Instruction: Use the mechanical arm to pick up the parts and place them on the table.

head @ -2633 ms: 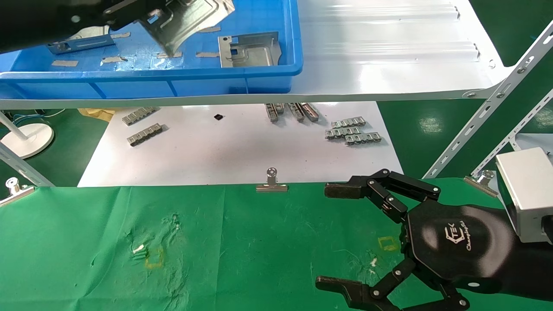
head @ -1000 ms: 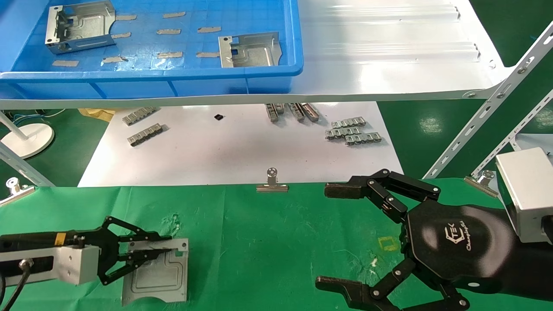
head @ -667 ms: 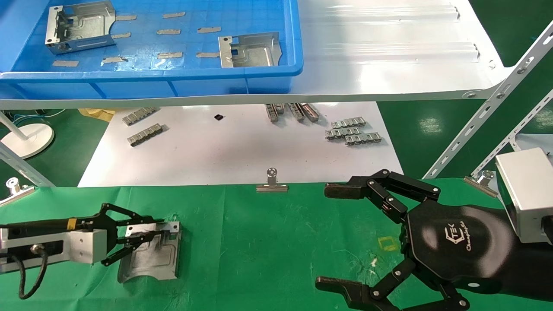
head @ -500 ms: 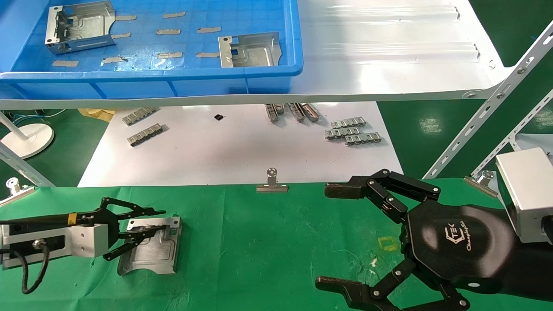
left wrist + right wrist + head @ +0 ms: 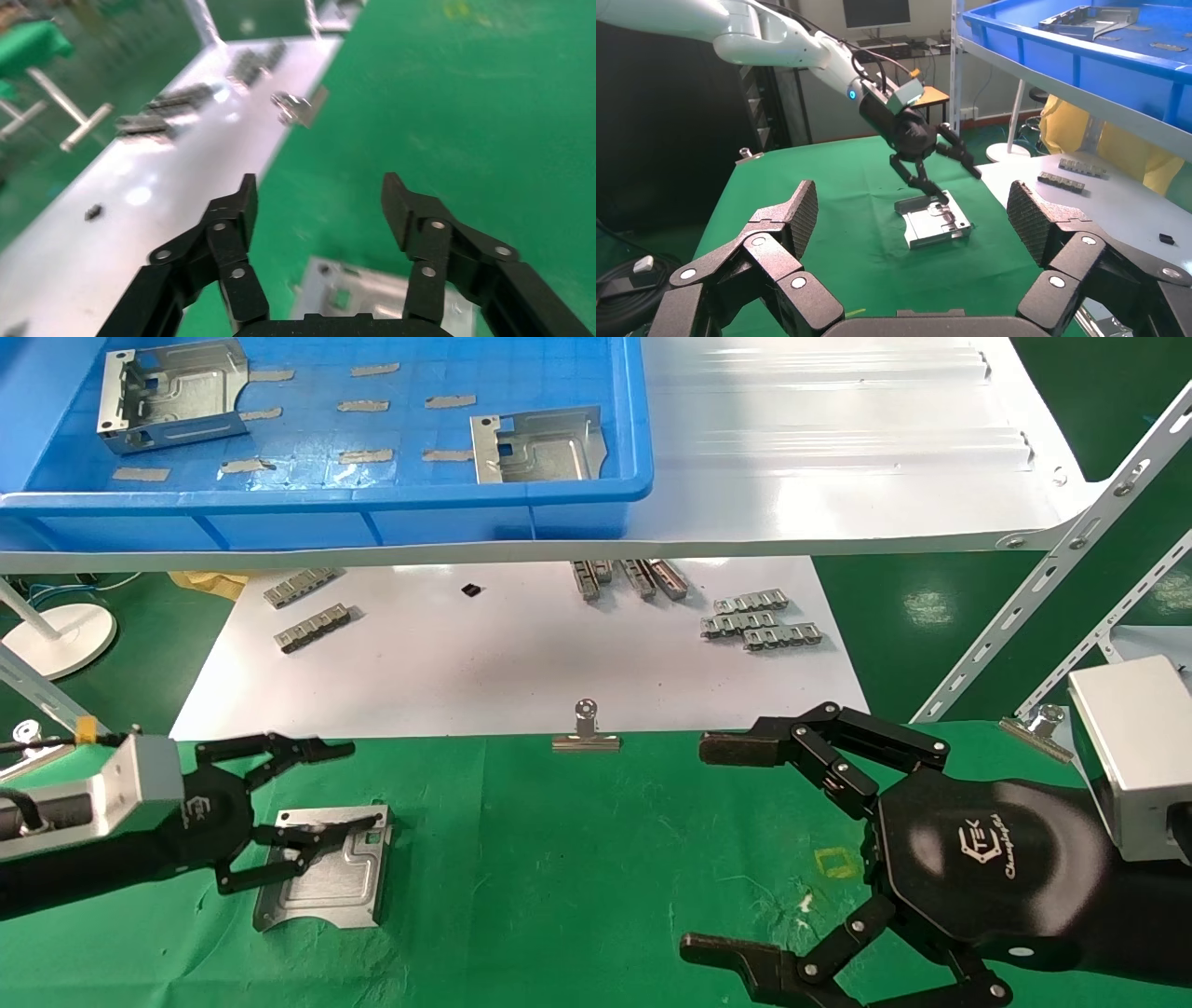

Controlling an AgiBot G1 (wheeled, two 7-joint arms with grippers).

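Note:
One part lies flat on the table, the green cloth, at the front left. My left gripper is open and empty just above the part's far edge, with one fingertip over its bent-up wall. In the left wrist view the open left gripper has the part below it. My right gripper is open and empty, parked over the cloth at the right. The right wrist view shows that gripper and, farther off, the part. Two more parts lie in the blue bin.
The blue bin stands on a glossy white shelf above the back. A white board below holds grey ridged strips. Binder clips hold the cloth's far edge. Slanted shelf struts stand at the right.
The left gripper carried a part from the bin down to the cloth, set it flat, opened and let go, then rose slightly. The right arm has not moved.

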